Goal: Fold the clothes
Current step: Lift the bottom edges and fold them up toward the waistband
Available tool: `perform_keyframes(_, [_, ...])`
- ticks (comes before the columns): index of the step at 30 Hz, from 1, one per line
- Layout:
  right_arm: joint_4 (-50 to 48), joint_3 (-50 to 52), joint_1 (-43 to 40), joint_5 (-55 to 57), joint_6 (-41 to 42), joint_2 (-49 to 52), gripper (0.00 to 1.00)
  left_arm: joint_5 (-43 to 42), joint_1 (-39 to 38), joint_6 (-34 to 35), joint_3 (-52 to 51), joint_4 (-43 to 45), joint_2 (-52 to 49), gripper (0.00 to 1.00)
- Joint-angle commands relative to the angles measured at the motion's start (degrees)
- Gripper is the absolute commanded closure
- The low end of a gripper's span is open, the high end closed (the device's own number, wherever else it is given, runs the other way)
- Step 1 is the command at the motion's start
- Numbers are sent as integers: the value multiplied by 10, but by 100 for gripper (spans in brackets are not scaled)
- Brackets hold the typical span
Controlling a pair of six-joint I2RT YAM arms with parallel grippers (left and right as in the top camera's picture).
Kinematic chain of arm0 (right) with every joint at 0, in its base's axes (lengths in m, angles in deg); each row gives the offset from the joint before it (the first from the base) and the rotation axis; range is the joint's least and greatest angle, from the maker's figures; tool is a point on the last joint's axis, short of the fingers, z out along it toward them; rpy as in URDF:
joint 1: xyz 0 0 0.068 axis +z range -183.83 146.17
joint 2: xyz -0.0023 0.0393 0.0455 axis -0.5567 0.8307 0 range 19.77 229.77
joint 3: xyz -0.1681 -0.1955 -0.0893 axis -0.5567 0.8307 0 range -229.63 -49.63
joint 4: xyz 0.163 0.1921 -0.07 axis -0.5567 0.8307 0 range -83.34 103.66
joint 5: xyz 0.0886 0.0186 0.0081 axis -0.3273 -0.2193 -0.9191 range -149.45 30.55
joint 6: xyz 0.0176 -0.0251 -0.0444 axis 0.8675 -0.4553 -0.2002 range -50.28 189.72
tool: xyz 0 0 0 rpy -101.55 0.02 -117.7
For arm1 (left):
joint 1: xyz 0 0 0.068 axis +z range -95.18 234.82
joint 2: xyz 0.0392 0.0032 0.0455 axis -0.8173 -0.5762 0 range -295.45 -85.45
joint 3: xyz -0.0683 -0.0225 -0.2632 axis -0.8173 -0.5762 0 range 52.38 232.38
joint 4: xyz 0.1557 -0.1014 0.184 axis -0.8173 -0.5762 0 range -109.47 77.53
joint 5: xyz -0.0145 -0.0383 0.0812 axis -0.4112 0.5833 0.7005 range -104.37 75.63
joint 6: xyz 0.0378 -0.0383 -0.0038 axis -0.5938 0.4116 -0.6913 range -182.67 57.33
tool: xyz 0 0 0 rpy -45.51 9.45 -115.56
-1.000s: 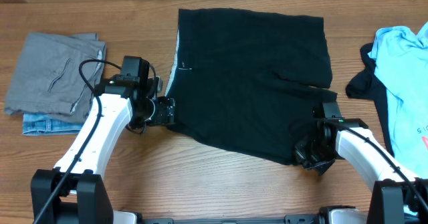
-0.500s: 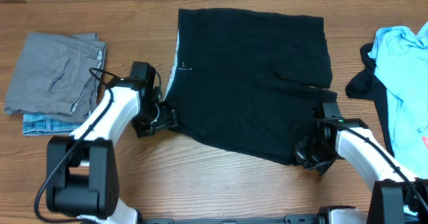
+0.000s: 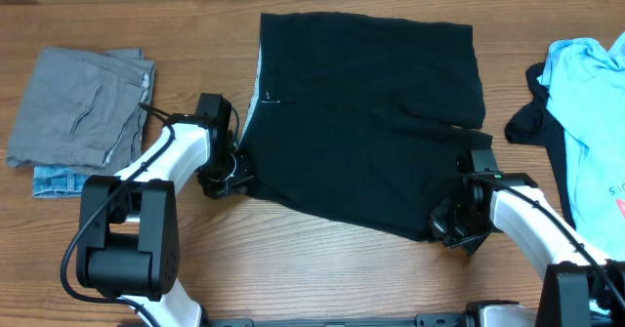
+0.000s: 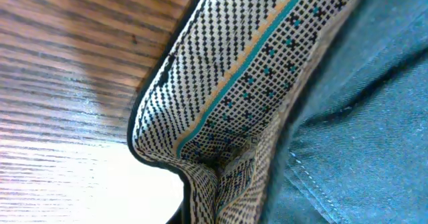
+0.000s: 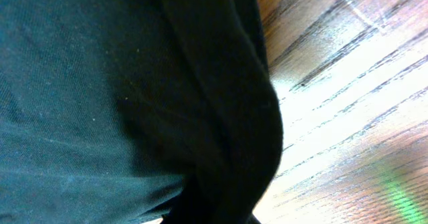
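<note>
- Found spread flat mid-table (image 3: 322, 278), near edge slanting: black piece (image 3: 366, 122).
- Clamped tight on its left edge by left gripper (image 3: 234, 171). Patterned waistband (image 4: 227, 117) lining seen pinched and puckered in the wrist view.
- Clamped tight on its near right corner by right gripper (image 3: 444, 224). Dark cloth seen gathered towards the jaws in the wrist view.
- Judged: held at both near ends so as to lift and carry the near edge over in one fold.
- Set aside at far left, folded and stacked: grey piece (image 3: 78, 107) on denim piece (image 3: 59, 181). Judged done.
- Left waiting at right edge, unfolded: T-shirt (image 3: 591, 112).
- Closed since a second ago: left jaws, then wide beside the same edge.
- Shifted since then: left arm, now drawn nearer and more bent.
- Unchanged: right grip and lie of black piece.
</note>
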Motion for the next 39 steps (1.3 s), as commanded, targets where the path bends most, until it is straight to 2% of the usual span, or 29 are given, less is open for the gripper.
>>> perform_keyframes(1, [22, -5, 1, 24, -15, -3, 96, 2, -3, -14, -4, -26, -5, 96])
perform_keyframes(18, [210, -156, 1, 55, -65, -34, 96, 48, -4, -25, -4, -187, 214, 96])
perform_keyframes(29, [304, -226, 1, 69, -83, -114, 96, 36, -9, -22, -4, -267, 236, 96])
perform_keyframes(33, [340, -264, 1, 69, -98, -139, 96, 36, -32, -19, -4, -302, 256, 96])
perform_keyframes(39, [390, -330, 1, 91, -113, -145, 96, 30, -76, 18, -4, -320, 327, 96])
